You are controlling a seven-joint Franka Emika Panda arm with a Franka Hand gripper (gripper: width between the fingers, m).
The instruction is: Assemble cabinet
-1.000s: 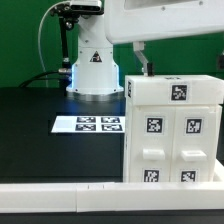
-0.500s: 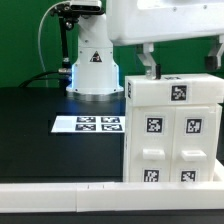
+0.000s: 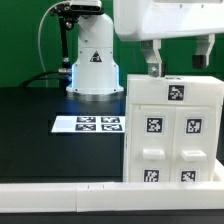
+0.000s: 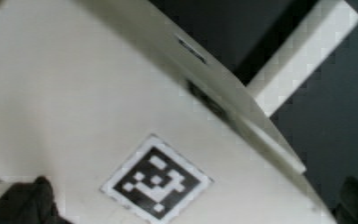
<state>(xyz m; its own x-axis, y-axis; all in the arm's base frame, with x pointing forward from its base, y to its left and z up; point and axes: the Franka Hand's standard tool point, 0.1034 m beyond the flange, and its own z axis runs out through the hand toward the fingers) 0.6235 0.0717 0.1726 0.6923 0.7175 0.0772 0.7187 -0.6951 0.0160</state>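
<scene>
The cabinet (image 3: 172, 130) is a tall white box with several black-and-white tags, standing upright on the black table at the exterior view's right. My gripper (image 3: 178, 68) hangs just above its top, open and empty, with one dark finger (image 3: 152, 60) near the top's back edge and the other further right. In the wrist view the cabinet's tagged top (image 4: 158, 180) fills the picture, and my gripper (image 4: 194, 205) straddles it with a dark fingertip (image 4: 19, 200) at each side.
The marker board (image 3: 88, 124) lies flat on the table, to the left of the cabinet in the exterior view. The white robot base (image 3: 92, 65) stands behind it. A long low white rail (image 3: 60, 198) runs along the front edge.
My gripper has turned in place over the middle of the cabinet's top. The cabinet's top has turned slightly; its body has not moved.
</scene>
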